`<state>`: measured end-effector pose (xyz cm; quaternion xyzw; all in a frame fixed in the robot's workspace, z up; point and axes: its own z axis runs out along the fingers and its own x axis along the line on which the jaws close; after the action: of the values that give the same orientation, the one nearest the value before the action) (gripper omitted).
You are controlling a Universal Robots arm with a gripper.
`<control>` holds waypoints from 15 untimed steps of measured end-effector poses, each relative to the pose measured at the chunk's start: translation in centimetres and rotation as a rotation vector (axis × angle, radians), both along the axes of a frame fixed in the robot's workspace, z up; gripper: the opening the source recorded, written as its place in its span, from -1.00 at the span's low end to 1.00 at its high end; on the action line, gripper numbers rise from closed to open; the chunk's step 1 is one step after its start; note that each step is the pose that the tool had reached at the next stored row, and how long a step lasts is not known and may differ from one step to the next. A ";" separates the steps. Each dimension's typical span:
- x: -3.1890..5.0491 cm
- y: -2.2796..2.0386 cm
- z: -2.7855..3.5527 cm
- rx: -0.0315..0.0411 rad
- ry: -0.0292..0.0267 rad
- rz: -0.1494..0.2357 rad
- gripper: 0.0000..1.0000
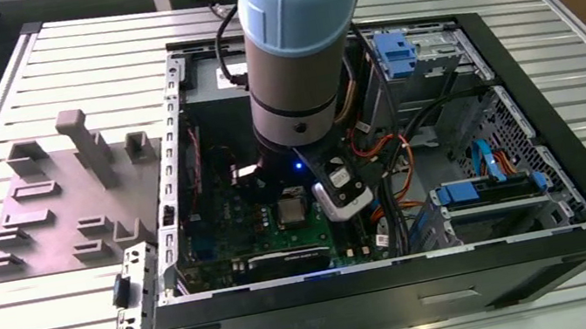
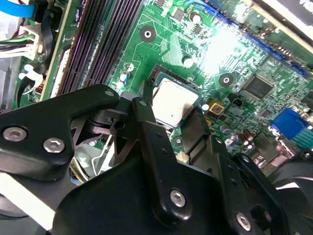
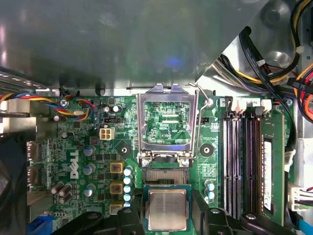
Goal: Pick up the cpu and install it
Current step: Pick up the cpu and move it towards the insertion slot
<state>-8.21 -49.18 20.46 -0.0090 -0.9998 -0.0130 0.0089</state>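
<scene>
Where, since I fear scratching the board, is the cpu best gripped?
By two opposite side edges, coming straight down: the cpu is held flat, metal top up, and the hinged socket frame stands open, clear of it.

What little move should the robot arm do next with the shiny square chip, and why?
Probably a tiny, straight press down, with no sideways sliding. The cpu is held just above the socket on the green motherboard, the gripper straddles it, and the silver socket frame is hinged open, clear of it.
</scene>
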 end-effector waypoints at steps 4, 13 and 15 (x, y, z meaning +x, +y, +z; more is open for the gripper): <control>0.00 0.18 -0.30 0.0072 -0.0001 0.000 -0.06; -0.02 0.20 -0.96 0.0076 -0.0002 0.000 -0.06; -0.02 0.21 -1.03 0.0080 -0.0003 0.000 -0.06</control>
<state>-8.23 -48.97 19.43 -0.0090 -0.9998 -0.0169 0.0087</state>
